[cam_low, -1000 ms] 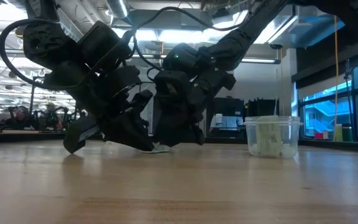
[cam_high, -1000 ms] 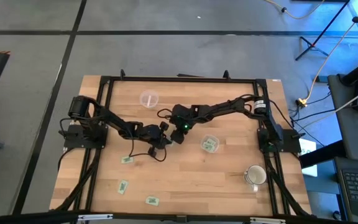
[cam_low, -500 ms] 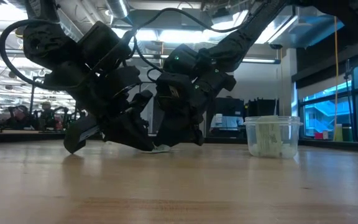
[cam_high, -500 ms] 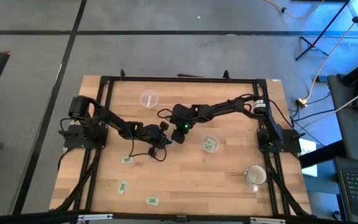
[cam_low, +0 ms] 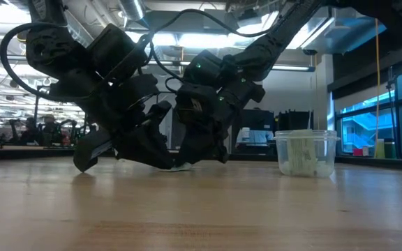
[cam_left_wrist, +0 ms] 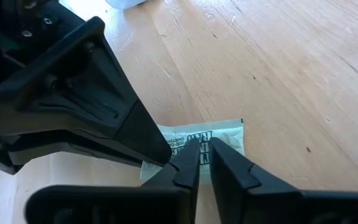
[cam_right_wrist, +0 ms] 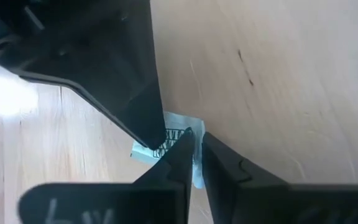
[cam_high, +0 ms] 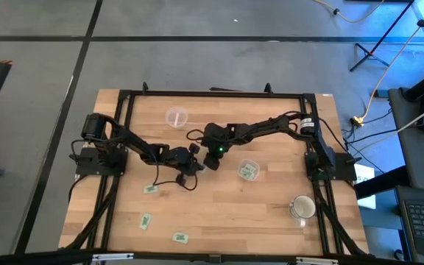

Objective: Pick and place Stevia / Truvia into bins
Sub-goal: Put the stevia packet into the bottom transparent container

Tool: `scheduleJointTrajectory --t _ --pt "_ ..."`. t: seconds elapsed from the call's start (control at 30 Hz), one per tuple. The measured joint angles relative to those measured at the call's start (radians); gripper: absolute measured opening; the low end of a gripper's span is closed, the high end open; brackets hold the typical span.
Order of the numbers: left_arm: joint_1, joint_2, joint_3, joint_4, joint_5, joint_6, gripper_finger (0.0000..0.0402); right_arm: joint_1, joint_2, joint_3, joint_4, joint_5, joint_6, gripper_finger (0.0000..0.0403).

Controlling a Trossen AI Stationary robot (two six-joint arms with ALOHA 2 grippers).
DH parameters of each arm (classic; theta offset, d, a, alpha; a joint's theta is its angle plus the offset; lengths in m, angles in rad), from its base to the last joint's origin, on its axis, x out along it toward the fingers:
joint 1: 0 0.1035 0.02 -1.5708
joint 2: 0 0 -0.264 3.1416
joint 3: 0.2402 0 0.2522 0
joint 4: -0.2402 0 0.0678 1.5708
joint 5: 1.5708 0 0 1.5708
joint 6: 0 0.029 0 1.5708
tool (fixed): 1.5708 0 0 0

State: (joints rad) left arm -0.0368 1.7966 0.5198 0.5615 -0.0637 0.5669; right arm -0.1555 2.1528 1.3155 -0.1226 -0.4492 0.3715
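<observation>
Both grippers meet over one light green Stevia packet (cam_left_wrist: 224, 132) (cam_right_wrist: 178, 132) lying flat on the wood near the table's middle (cam_low: 181, 166). My left gripper (cam_high: 195, 166) (cam_left_wrist: 205, 152) comes from the left and my right gripper (cam_high: 209, 162) (cam_right_wrist: 197, 142) from the right, each narrowed to a slit. One clear cup (cam_high: 249, 170) (cam_low: 304, 153) right of them holds several packets. The other cup (cam_high: 177, 116) stands toward the far edge. Three loose packets (cam_high: 150, 188) (cam_high: 145, 220) (cam_high: 179, 237) lie flat near the left front. My left gripper has the packet's edge (cam_left_wrist: 199, 138) between its two fingertips, slanting down from the table's left. The packet lies flat on the table. My right gripper pinches the same packet at its opposite edge (cam_right_wrist: 196, 167), slanting down from the right. A strip of paper shows in the slit between its fingers.
A whitish mug (cam_high: 301, 208) stands near the right front corner. A black frame (cam_high: 212, 93) runs round the tabletop. The two arms' fingers nearly touch over the packet. Bare wood lies between the filled cup and the front edge.
My right gripper has turned a little in place over the packet. The packet and my left gripper have stayed where they were.
</observation>
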Motion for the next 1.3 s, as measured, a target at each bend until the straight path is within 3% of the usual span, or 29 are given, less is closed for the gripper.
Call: scheduleJointTrajectory --t 0.23,0.53,0.7,0.87,1.03,1.3 --pt "-0.001 -0.011 0.0 -0.001 -0.009 0.005 0.0051 0.0 0.0 0.0 -0.001 -0.001 -0.021 0.0006" --pt "-0.028 -0.176 -0.006 -0.139 -0.084 -0.032 0.0073 0.002 -0.04 -0.003 -0.054 0.019 -0.092 0.0002" --pt "-0.029 -0.289 -0.006 -0.205 -0.08 -0.171 0.0079 0.009 -0.14 0.044 -0.219 0.152 -0.191 0.0002" --pt "-0.027 -0.359 -0.004 -0.265 -0.078 -0.25 0.0077 0.049 -0.258 0.127 -0.538 0.315 -0.214 0.0002" --pt "-0.018 -0.356 -0.002 -0.262 -0.078 -0.285 0.0075 0.127 -0.366 0.16 -0.804 0.542 -0.093 0.0001" --pt "0.009 -0.349 -0.002 -0.277 -0.081 -0.281 0.0077 0.24 -0.421 0.129 -1.037 0.649 0.185 0.0001"
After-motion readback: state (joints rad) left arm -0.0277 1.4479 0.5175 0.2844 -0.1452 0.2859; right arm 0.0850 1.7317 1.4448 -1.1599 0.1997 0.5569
